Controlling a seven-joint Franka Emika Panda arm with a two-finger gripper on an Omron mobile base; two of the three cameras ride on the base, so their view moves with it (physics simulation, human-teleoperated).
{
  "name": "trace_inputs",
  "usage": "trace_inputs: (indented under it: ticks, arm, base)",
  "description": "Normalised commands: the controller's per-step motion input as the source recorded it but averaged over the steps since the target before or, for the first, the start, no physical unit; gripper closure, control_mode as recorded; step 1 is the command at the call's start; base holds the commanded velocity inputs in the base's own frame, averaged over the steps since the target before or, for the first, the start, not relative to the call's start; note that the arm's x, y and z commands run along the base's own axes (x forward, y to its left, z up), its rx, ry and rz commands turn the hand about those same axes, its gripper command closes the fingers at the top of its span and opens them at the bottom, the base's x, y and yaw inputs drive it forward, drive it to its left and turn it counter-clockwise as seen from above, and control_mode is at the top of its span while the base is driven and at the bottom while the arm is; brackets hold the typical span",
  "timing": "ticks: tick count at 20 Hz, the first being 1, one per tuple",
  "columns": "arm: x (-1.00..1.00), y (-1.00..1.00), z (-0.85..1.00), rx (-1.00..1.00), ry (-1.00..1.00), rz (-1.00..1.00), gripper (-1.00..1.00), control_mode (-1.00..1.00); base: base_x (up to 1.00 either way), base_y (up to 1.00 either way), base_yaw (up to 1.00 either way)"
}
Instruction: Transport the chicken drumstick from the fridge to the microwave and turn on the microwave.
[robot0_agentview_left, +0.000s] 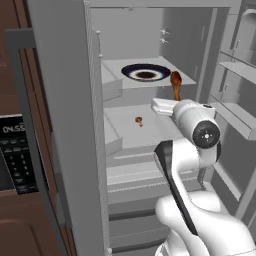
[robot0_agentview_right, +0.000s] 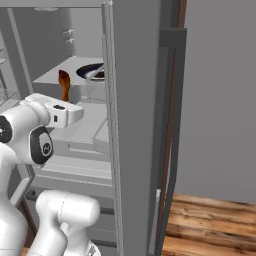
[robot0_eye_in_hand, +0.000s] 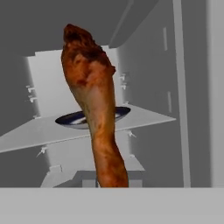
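The chicken drumstick (robot0_agentview_left: 175, 82) (robot0_agentview_right: 64, 85) is orange-brown and stands upright, thick end up, in front of the open fridge (robot0_agentview_left: 200, 45), well short of the upper shelf. My gripper (robot0_agentview_left: 175, 98) (robot0_agentview_right: 64, 100) is shut on its thin lower end, fingers hidden behind the white hand. In the hand view the drumstick (robot0_eye_in_hand: 94, 109) rises up the middle, in front of the shelf. The microwave's black keypad (robot0_agentview_left: 15, 160) with a lit display shows at the far left, beyond the fridge door.
A dark round plate (robot0_agentview_left: 146, 73) (robot0_agentview_right: 92, 72) (robot0_eye_in_hand: 74, 119) lies on the upper shelf behind the drumstick. A tiny reddish-brown item (robot0_agentview_left: 139, 120) sits on the shelf below. Door bins (robot0_agentview_left: 235, 112) stand close on the right. The grey fridge door (robot0_agentview_left: 65, 125) (robot0_agentview_right: 135, 125) walls off the side.
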Motion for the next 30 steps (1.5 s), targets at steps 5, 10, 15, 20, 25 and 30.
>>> trace_inputs:
  ticks: [5, 10, 15, 20, 25, 30]
  arm:
    - [-0.05, -0.01, 0.0, 0.0, 0.0, 0.0, 1.0, -1.0]
    - [-0.09, 0.0, 0.0, 0.0, 0.0, 0.0, 1.0, -1.0]
    - [-0.08, 0.0, 0.0, 0.0, -0.01, 0.0, 1.0, 1.0]
    - [0.0, 0.0, 0.0, 0.0, 0.0, 0.0, 1.0, 1.0]
    - [0.0, 0.0, 0.0, 0.0, 0.0, 0.0, 1.0, 1.0]
    - [0.0, 0.0, 0.0, 0.0, 0.0, 0.0, 1.0, 1.0]
  base:
    - [0.0, 0.0, 0.0]
    - [0.0, 0.0, 0.0]
    - [-0.26, 0.0, 0.0]
    - [-0.59, 0.0, 0.0]
    - [-0.62, 0.0, 0.0]
    - [-0.61, 0.0, 0.0]
